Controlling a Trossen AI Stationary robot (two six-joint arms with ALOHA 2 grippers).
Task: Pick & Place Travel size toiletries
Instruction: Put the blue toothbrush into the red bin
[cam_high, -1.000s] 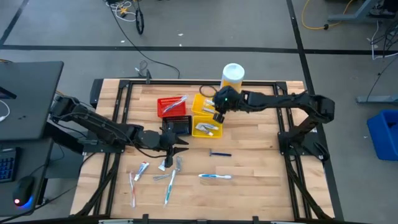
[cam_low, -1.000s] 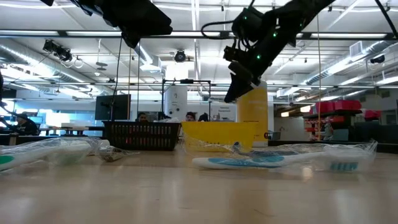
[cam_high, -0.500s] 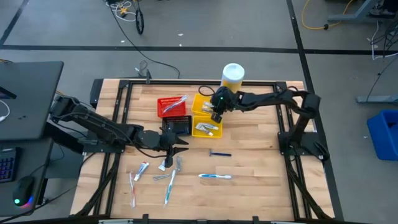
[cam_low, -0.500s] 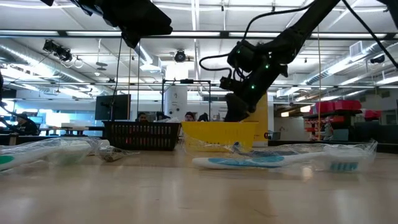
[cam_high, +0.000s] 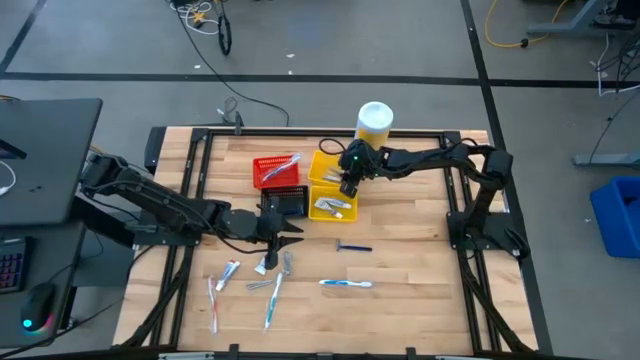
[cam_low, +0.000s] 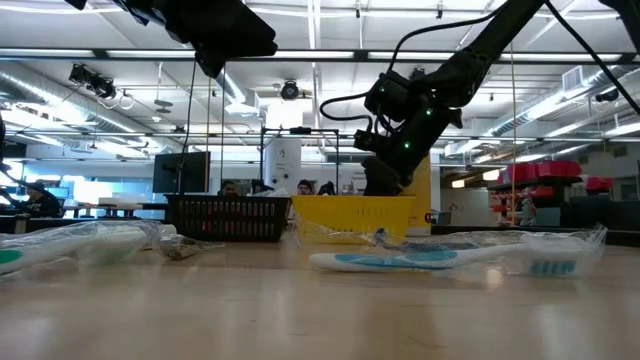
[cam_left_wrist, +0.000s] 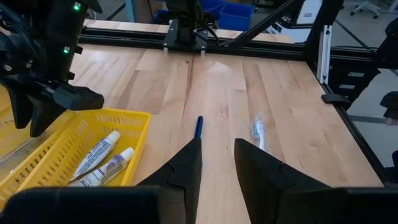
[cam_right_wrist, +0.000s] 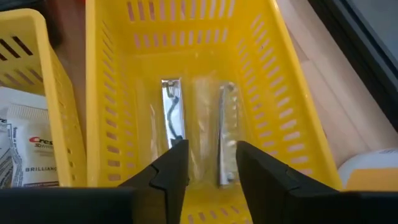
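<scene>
My right gripper (cam_right_wrist: 211, 168) stands open, pointing down into the far yellow bin (cam_high: 322, 165). On that bin's floor lie two slim toiletries in clear wrap (cam_right_wrist: 171, 118) (cam_right_wrist: 225, 134). The near yellow bin (cam_left_wrist: 127, 121) holds two white tubes (cam_left_wrist: 102, 158). My left gripper (cam_high: 290, 238) hovers open and empty in front of the black bin (cam_high: 285, 203). On the bare table lie a blue razor (cam_high: 354, 247), a toothbrush (cam_high: 346, 284) and a cluster of several toothbrushes and tubes (cam_high: 250, 280).
A red bin (cam_high: 275, 172) stands left of the yellow bins. The large yellow bottle with a white cap (cam_high: 374, 122) stands at the table's far edge, just behind my right arm. Open wood lies at the table's right half (cam_high: 410, 250).
My right gripper has sunk toward the far yellow bin. In the low view its fingertips now stand behind the bin's rim, where a second ago they hung well above it.
</scene>
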